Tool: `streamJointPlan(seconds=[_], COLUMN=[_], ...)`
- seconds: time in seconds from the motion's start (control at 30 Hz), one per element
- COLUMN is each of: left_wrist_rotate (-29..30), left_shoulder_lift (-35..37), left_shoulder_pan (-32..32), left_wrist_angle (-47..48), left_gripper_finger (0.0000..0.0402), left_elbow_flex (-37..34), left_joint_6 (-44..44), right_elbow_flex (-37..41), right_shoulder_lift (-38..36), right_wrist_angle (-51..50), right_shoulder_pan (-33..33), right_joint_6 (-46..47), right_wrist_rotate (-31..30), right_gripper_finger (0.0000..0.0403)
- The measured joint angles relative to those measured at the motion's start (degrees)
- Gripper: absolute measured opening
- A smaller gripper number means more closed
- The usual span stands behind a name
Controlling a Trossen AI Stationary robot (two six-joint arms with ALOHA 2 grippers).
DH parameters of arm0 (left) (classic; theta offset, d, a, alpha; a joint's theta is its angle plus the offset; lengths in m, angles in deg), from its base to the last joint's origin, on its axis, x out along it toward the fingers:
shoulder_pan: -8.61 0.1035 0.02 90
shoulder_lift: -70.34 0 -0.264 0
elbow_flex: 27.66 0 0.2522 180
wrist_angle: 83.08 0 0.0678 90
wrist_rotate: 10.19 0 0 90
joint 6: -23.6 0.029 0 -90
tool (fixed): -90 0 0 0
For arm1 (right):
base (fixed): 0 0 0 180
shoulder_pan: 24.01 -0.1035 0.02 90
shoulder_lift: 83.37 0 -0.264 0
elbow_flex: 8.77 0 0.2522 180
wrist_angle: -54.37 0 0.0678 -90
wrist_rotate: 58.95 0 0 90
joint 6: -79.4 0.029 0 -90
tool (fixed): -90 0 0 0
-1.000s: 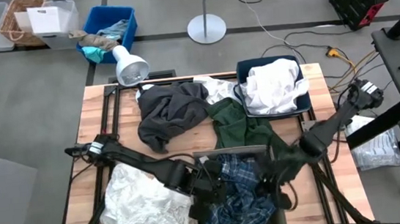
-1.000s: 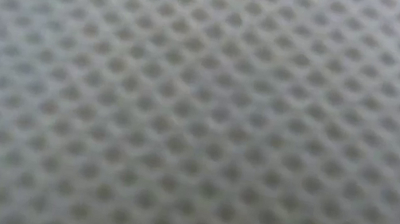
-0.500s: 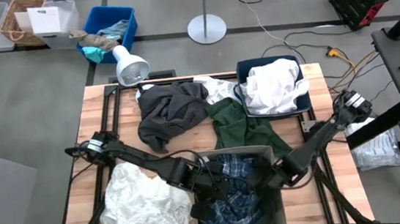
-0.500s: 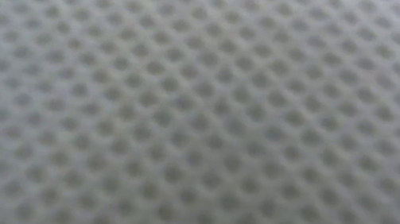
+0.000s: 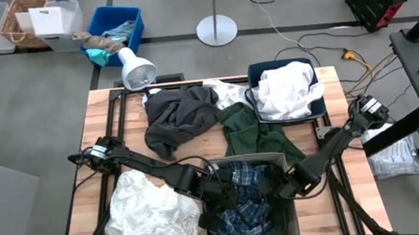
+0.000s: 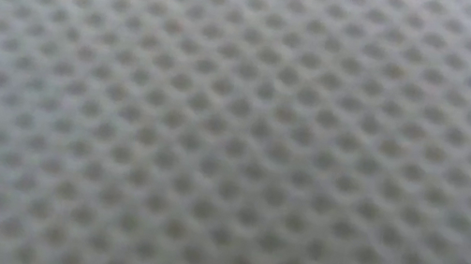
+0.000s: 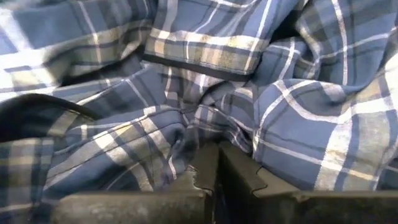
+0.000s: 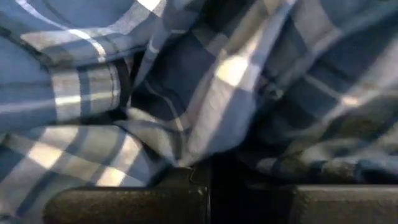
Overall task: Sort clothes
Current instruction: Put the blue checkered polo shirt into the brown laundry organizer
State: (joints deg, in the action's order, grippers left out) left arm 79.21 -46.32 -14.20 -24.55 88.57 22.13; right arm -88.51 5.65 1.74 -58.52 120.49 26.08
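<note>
The blue-and-white plaid shirt (image 5: 245, 203) lies bunched in a grey bin (image 5: 261, 157) at the table's near middle. My left gripper (image 5: 228, 190) reaches in from the left and my right gripper (image 5: 280, 189) from the right, both shut on it. On the table lie a charcoal grey garment (image 5: 178, 116), a dark green one (image 5: 253, 132) whose near end lies at the grey bin's far rim, and a crumpled white one (image 5: 153, 215) at the near left. Another white garment (image 5: 288, 91) fills a dark bin (image 5: 251, 73) at the far right. My left gripper pinches a gathered fold of the plaid shirt (image 7: 194, 138) between its two fingers, slanting down from the table's left. The cloth around it lies slack in the bin. My right gripper pinches a fold of the same shirt (image 8: 184, 154) between its fingers, slanting down from the table's right. The shirt spreads loosely beyond it.
A white mesh cloth (image 6: 235, 132) fills the whole low view. A desk lamp (image 5: 135, 69) stands at the table's far left edge. Off the table, a blue bin (image 5: 132, 15) holds teal and tan rags. Bare wood shows between the charcoal and green garments.
Both grippers have gone down into the grey bin with the plaid shirt, the right one tipping more steeply downward. The shirt has sunk lower and bunched in the bin. The left one is now nearly still, but the right one is moving.
</note>
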Motion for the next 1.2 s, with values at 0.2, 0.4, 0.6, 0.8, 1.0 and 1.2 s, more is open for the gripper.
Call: streamJointPlan(seconds=[0.2, 0.4, 0.6, 0.8, 1.0, 1.2], left_wrist_rotate=[-1.98, -2.00, -0.63, 0.04, -0.73, -0.92], left_shoulder_lift=[0.03, 0.09, -0.05, -0.13, -0.11, 0.00], left_shoulder_pan=[0.36, 0.53, 0.46, 0.60, 0.51, 0.57], left_wrist_angle=[-3.52, -4.66, 2.56, 11.62, 18.69, 24.21], left_gripper_finger=[0.0000, 0.0000, 0.0000, 0.0000, 0.0000, 0.0000], left_elbow_flex=[-2.01, -1.94, 4.48, 12.39, 20.74, 29.68], left_joint_6=[-1.26, -2.23, -0.51, 0.39, 0.85, 1.74], right_elbow_flex=[-2.78, -5.71, -9.94, -16.70, -22.37, -26.74], right_shoulder_lift=[-5.56, -7.18, -7.15, -7.20, -7.24, -7.24], right_wrist_angle=[-0.69, -3.77, -10.28, -16.36, -21.06, -21.36], right_shoulder_pan=[0.04, 0.04, 0.02, 0.02, 0.04, 0.41], right_joint_6=[2.30, 2.42, 2.30, 0.80, -0.47, -0.82], right_wrist_rotate=[-1.36, -1.49, -0.81, 0.84, 0.89, -2.86], right_gripper_finger=[0.0012, 0.0012, 0.0012, 0.0012, 0.0012, 0.0012])
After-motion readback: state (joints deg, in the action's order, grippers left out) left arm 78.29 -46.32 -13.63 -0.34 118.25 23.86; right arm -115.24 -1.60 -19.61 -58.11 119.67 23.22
